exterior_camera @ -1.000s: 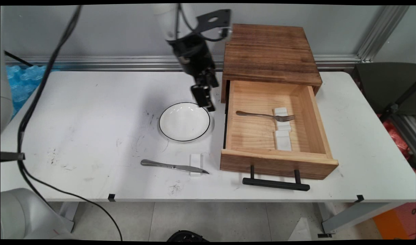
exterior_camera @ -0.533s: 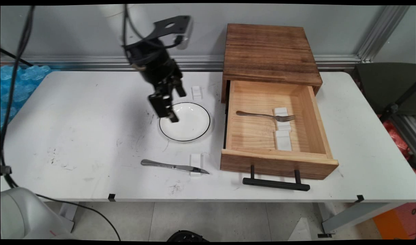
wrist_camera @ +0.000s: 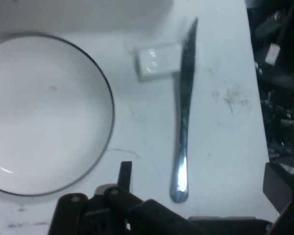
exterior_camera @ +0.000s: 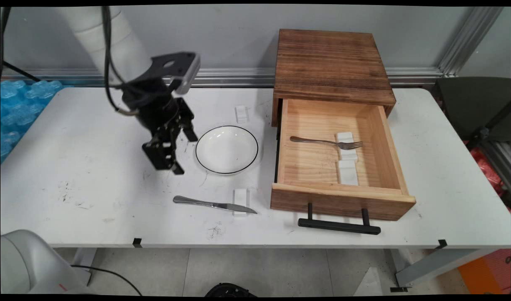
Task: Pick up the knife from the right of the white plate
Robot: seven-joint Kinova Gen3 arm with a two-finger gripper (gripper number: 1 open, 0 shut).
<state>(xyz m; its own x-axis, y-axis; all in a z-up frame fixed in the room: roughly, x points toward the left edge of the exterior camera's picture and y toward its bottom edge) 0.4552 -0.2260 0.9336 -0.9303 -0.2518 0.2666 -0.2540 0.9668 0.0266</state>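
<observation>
The black claw (exterior_camera: 167, 167) hangs above the white table (exterior_camera: 80, 175), just left of a white plate (exterior_camera: 227, 149) with a thin black rim. It is spread wide and holds nothing. In the hand view its fingers (wrist_camera: 124, 171) rise apart at the bottom edge, with the end of a knife's handle showing between them.

Nearest the claw, on the near side, is a silver knife (exterior_camera: 213, 205). It lies flat on the table, with its handle to the left and its tip to the right. Its blade rests across a small white block (exterior_camera: 240, 196). The hand view shows the same knife (wrist_camera: 183, 112) beside the plate (wrist_camera: 44, 112), apart from it, with the block (wrist_camera: 157, 61) by its blade. A second white block (exterior_camera: 241, 113) sits just beyond the plate's far edge.

To the right of the plate stands a dark wooden cabinet (exterior_camera: 330, 62) with its pale drawer (exterior_camera: 343, 202) pulled out toward the near side. A black bar handle (exterior_camera: 339, 225) is on the drawer's front. Inside lies a fork (exterior_camera: 326, 142), its tines resting on a white block (exterior_camera: 347, 148). Another block (exterior_camera: 347, 172) sits just nearer. Blue bubble wrap (exterior_camera: 21, 104) shows past the table's far left edge.
</observation>
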